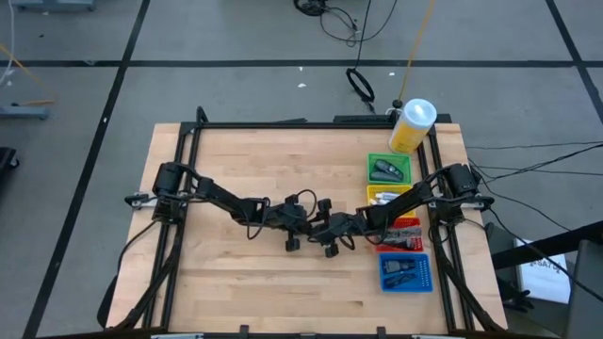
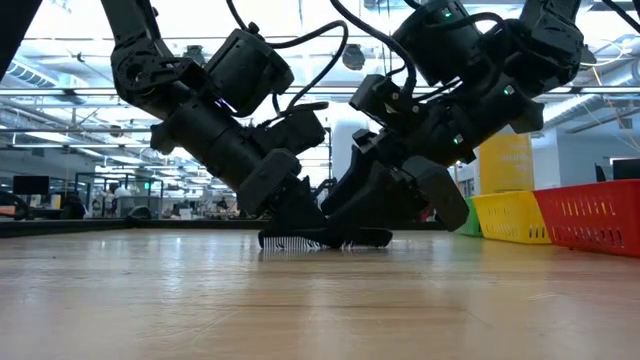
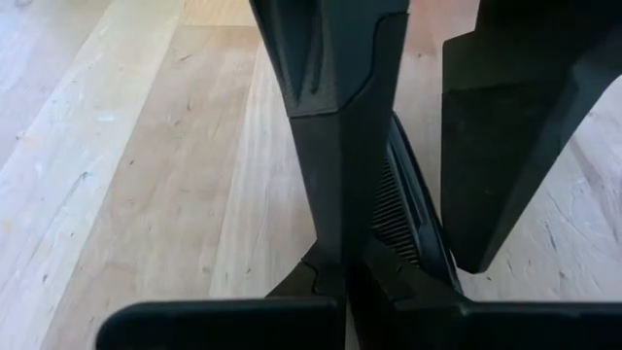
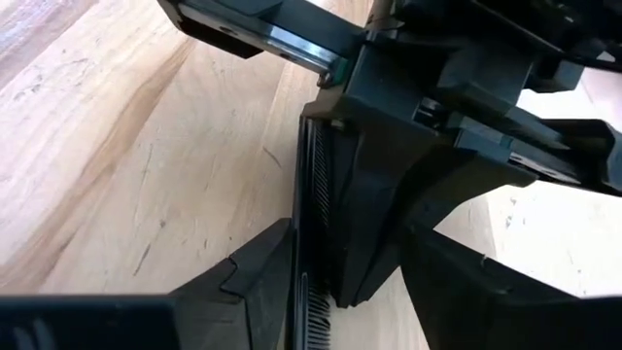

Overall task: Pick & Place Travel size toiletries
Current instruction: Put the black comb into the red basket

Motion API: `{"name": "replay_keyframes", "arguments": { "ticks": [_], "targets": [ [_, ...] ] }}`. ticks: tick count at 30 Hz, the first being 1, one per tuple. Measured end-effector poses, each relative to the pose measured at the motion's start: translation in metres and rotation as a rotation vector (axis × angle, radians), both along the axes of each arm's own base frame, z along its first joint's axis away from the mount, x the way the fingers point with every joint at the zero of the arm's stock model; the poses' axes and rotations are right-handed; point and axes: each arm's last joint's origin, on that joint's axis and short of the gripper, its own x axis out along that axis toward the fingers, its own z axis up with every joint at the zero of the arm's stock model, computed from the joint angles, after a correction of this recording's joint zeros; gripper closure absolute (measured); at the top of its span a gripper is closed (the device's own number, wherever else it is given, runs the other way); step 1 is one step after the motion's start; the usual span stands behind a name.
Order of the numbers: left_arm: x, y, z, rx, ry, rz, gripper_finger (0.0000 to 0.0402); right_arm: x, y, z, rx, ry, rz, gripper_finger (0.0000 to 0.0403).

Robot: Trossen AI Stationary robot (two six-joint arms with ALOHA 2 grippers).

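A black toothed comb-like piece (image 2: 325, 240) lies at the table's middle with its teeth down on the wood. Both grippers meet over it. My left gripper (image 1: 300, 229) comes in from the left and is shut on it; the piece (image 3: 408, 209) shows between its fingers. My right gripper (image 1: 330, 237) comes in from the right and is open, its fingers standing on either side of the piece (image 4: 313, 194) and of the left gripper's finger. Other small toiletries lie in the green tray (image 1: 388, 169) and the blue tray (image 1: 405, 273). My left gripper has the comb-like piece's long body (image 3: 418, 228) pinched between its two fingers (image 3: 340, 146), which slant down from the table's left. The piece rests on the table by its teeth. My right gripper has one finger (image 4: 262, 282) right beside the toothed edge (image 4: 309, 292); whether it touches cannot be told.
Along the right side stand a green, a yellow (image 1: 382, 195), a red (image 1: 407, 231) and a blue tray in a row, with a big yellow white-capped bottle (image 1: 412, 125) at the far right corner. Bare wood (image 1: 236, 273) spreads left of and in front of the grippers.
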Motion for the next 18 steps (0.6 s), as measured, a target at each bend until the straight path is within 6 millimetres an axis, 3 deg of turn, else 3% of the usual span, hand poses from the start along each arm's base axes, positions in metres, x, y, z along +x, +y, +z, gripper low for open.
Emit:
{"name": "replay_keyframes", "arguments": {
  "ticks": [8,18],
  "targets": [
    [0.000,0.000,0.000,-0.003,0.001,0.001,0.0401,0.000,-0.004,-0.001,-0.003,0.019,-0.005,0.0264],
    [0.000,-0.001,0.000,-0.003,0.001,-0.005,0.0401,-0.005,-0.018,-0.009,0.044,0.116,-0.054,0.0270]
  ]
}}
